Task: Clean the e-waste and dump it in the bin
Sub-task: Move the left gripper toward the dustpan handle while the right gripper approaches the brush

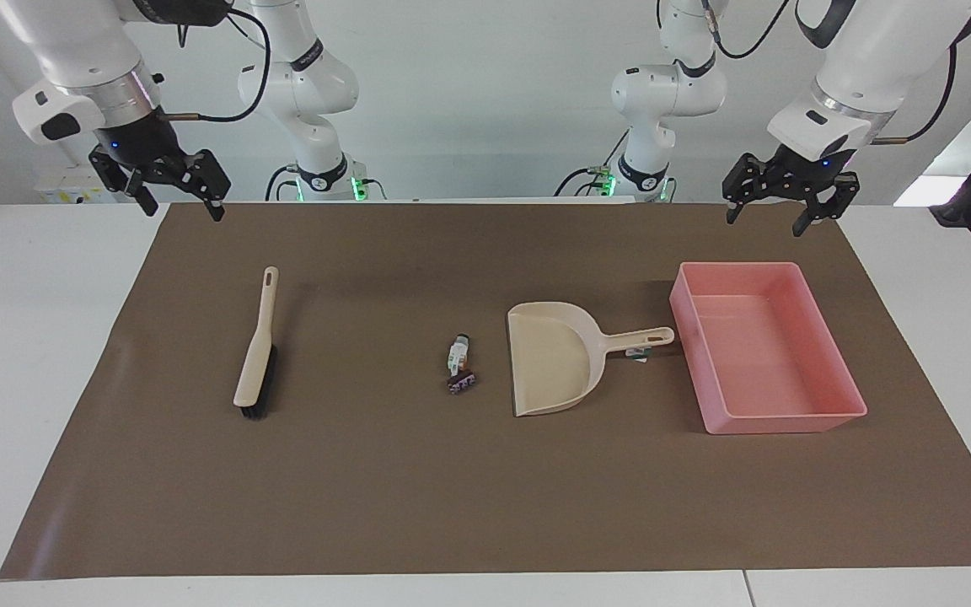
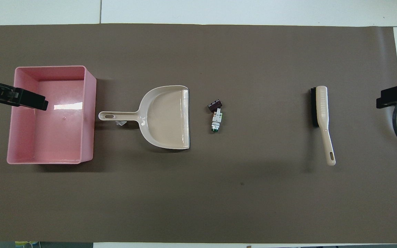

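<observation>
A: Brown mat point(image 1: 418, 489) covers the white table. Right gripper point(image 1: 172, 196) hangs open and empty above the mat's edge; the brush point(image 1: 257, 350) lies below it, toward mid-table.

B: And the e-waste point(image 1: 458, 365)?

A: Between brush and dustpan point(image 1: 555, 361), just off the pan's lip. Left gripper point(image 1: 782, 211) hovers open above the bin's point(image 1: 709, 354) rim.

B: Risk?

A: A hard sweep might scatter both pieces past the unheld pan.

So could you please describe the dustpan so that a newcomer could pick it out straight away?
Start from the pink bin toward the left arm's end of the brown mat. Right beside it lies the dustpan, its handle pointing at the bin and its mouth facing the e-waste. It is the only flat beige scoop; the beige brush is a thin stick.
</observation>
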Robot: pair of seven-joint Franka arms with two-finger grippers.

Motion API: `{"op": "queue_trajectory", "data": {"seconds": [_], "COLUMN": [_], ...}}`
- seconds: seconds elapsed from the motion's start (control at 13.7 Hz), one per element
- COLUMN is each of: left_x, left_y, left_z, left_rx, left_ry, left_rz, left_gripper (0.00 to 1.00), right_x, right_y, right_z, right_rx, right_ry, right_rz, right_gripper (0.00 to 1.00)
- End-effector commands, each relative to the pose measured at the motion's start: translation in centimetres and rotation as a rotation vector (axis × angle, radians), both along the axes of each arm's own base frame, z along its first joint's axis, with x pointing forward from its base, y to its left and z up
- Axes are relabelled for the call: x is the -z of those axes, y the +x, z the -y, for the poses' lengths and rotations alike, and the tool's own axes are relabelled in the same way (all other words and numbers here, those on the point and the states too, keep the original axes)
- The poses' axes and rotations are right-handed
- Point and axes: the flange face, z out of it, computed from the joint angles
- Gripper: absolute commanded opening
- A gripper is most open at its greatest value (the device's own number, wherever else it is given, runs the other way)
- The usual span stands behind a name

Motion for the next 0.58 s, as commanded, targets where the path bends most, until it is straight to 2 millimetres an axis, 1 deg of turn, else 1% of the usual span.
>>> {"op": "queue_trajectory", "data": {"seconds": [0.0,0.15,0.29,0.36,0.44,0.51], "left_x": [0.1,0.1,0.1,0.5,0.5,0.5], "left_y": [-0.7,-0.7,-0.8,-0.8,-0.8,-0.7], "left_z": [-0.6,-0.8,-1.0,-0.5,0.3,0.7], "left_rx": [-0.085,-0.088,-0.074,-0.011,0.159,0.311], "left_ry": [0.002,0.003,0.005,0.005,0.012,0.015], "left_rz": [-0.007,-0.013,-0.016,-0.011,0.003,0.013], "left_gripper": [1.0,1.0,1.0,1.0,1.0,1.0], "right_x": [0.2,1.5,4.0,5.4,6.8,8.2], "right_y": [-0.5,-1.4,-2.6,-3.2,-3.7,-4.1], "right_z": [-0.1,-0.1,-0.1,-0.1,-0.1,-0.2], "right_rx": [-0.026,-0.028,-0.032,-0.045,-0.058,-0.072], "right_ry": [0.004,0.007,0.009,0.01,0.011,0.011], "right_rz": [0.016,-0.002,0.021,0.042,0.048,0.044], "right_gripper": [1.0,1.0,1.0,1.0,1.0,1.0]}}
